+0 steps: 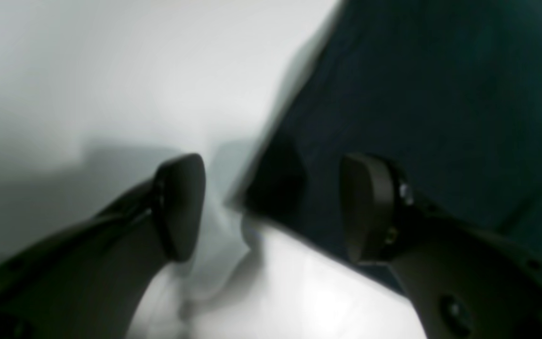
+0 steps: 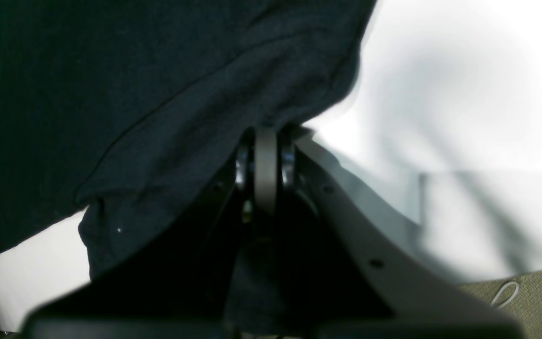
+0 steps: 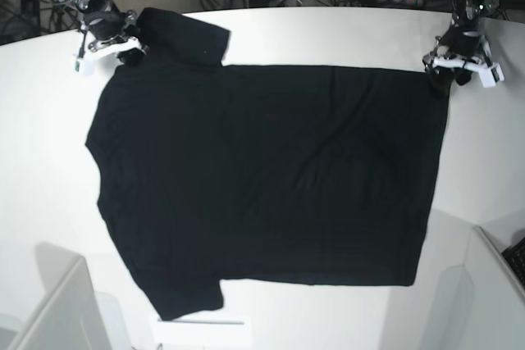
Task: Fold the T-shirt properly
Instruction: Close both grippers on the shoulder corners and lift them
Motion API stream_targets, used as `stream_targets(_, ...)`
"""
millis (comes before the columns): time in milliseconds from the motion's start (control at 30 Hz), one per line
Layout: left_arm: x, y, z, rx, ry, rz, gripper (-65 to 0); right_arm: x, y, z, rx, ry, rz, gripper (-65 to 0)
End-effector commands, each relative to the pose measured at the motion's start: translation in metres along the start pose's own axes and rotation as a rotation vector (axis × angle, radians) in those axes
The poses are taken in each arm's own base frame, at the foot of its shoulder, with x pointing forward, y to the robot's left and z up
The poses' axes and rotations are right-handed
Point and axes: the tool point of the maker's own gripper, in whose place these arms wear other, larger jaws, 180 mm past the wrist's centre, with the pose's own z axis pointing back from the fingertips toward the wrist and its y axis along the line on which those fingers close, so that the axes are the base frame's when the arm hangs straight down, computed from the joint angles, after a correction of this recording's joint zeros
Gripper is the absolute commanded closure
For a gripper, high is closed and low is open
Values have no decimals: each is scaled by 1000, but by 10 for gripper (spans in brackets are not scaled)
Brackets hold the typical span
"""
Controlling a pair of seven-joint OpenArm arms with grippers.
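through my left wrist camera i am seeing my left gripper (image 1: pixel 271 207) standing spread wide, with nothing between its pads, hanging just above the white bench (image 1: pixel 87 70); a corner of the t-shirt (image 1: pixel 440 94) is lying right ahead between the two pads, which reads to me as lining up for a pinch on that hem corner. the picture is blurred, so i cannot say whether a pad is touching cloth. through my right wrist camera my right gripper (image 2: pixel 266 136) is pressing its pads tightly together on a fold of the black t-shirt (image 2: pixel 134 94), the fabric bunching and draping over the pads, so i am holding that edge pinched, probably near the sleeve and shoulder. in the base view the t-shirt (image 3: pixel 262 178) is lying spread flat on the bench (image 3: pixel 328 30), plain black side up, collar end toward the view's left and hem toward its right. my right gripper (image 3: pixel 123 45) is sitting at the far sleeve, my left gripper (image 3: pixel 449 71) at the far hem corner; holding both far-edge points should let me carry that long edge over evenly.
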Motion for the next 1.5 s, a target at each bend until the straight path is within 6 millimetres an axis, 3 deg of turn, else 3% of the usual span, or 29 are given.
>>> stream_targets(0, -1, -2, -1, -8, 15, 0, -433, -17, -14, 3, -56, 71, 10, 0)
stream_targets(133, -4, -13, -7, -25, 13, 24, -433, -17, -14, 3, -56, 71, 10, 0)
stream_targets(300, -10, -9, -6, -17, 28, 32, -402, -17, -15, 4, -58, 71, 9, 0)
stream_targets(533, -12, -5, -6, -9, 36, 29, 0, -16, -15, 4, -57, 69, 10, 0)
stream_targets(700, -15, 1, -1, 4, 45, 22, 0, -9, -9, 11, -49, 39, 30, 0)
stream_targets(900, -2, -7, 20, -21, 27, -61, 0, 6, 6, 29, -26, -13, 79, 0)
stream_targets(1300, -17, -6, 57, -18, 78, -128, 0, -3, 4, 44, -39, -5, 96, 0)
stream_targets(1467, 7, 4, 63, 8, 32, -155, 0, 6, 12, 51, -25, -34, 120, 0)
